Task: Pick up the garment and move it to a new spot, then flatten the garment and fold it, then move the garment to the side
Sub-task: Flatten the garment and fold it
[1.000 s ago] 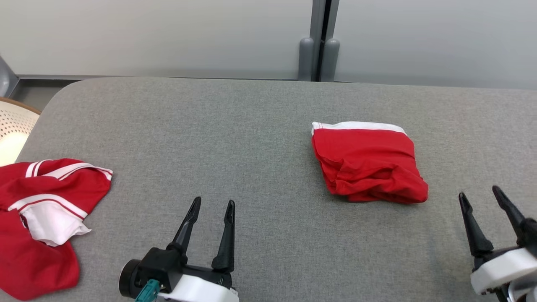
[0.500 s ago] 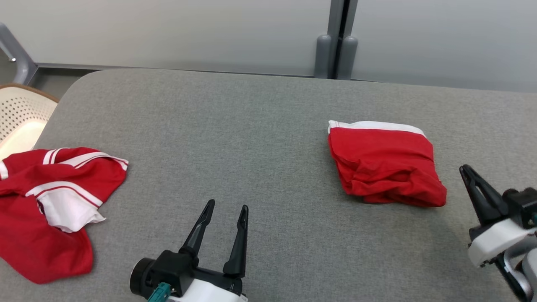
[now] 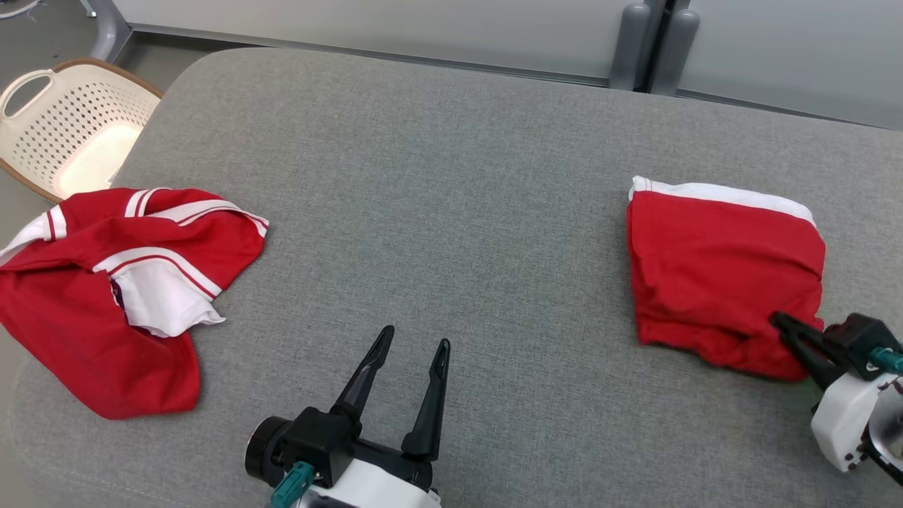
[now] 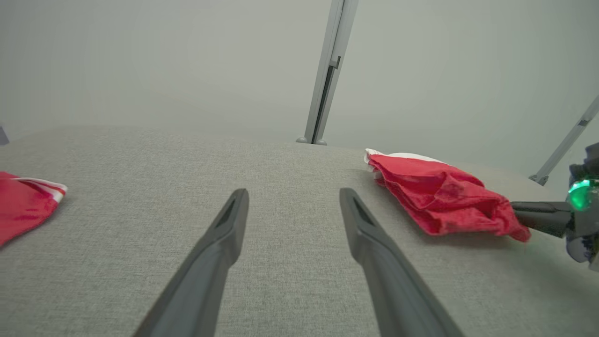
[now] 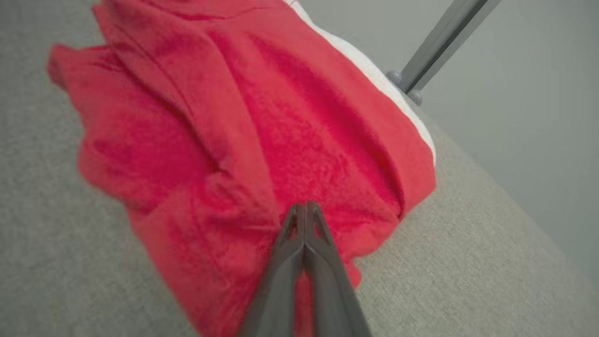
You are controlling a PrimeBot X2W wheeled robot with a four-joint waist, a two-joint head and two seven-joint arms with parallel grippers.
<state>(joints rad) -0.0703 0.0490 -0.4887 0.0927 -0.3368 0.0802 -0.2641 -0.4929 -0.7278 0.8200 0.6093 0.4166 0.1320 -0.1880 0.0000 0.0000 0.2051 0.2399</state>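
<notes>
Your right gripper (image 3: 779, 323) is now at the near right corner of the folded garment (image 3: 726, 268), where a second ago it hung off to the side with its fingers spread. Its jaws are pressed together, tips against the red cloth; from the right wrist view (image 5: 305, 209) you cannot tell whether any fold is caught between them. The head view has swung left as well, so treat the garment's shift in that view as camera motion. The garment lies on the right of the table (image 3: 423, 176), white band at its far edge. Your left gripper (image 3: 416, 339) hovers open and empty over bare table, as before. With the fold looking done, this reads as a brief tidy at the corner. A crumpled garment (image 3: 106, 296) waits at the left, near the basket (image 3: 42, 77).
</notes>
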